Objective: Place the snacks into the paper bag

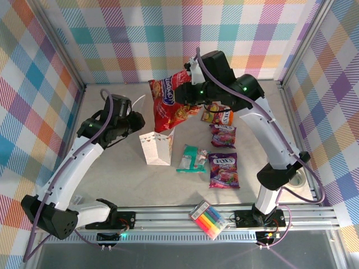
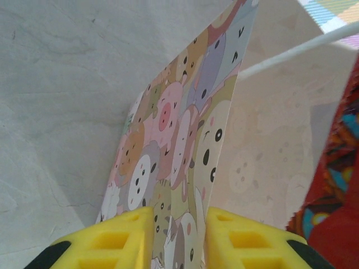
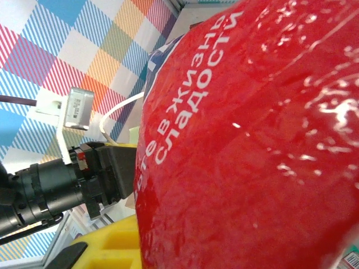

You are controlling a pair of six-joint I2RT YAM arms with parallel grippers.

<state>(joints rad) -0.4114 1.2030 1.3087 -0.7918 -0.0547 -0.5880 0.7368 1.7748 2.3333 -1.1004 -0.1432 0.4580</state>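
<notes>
Snag risk: red chip bag (image 1: pixel 167 109), clamped in the right gripper (image 1: pixel 188 93) at one o'clock of the upright paper bag (image 1: pixel 157 150), may catch the narrow rim and tip it, the left gripper (image 2: pixel 179 224) straddling the ten-o'clock wall with pinch impossible to judge.

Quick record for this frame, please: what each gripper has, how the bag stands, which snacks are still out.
left gripper: opening around the paper bag wall
right gripper: shut on the chip bag, lower end at the paper bag's mouth
paper bag: upright, mid-table
snacks on table: teal packet, purple bag, magenta packet, orange packet, all to the right of the paper bag
markers: at the near edge, apart from the snacks
</notes>
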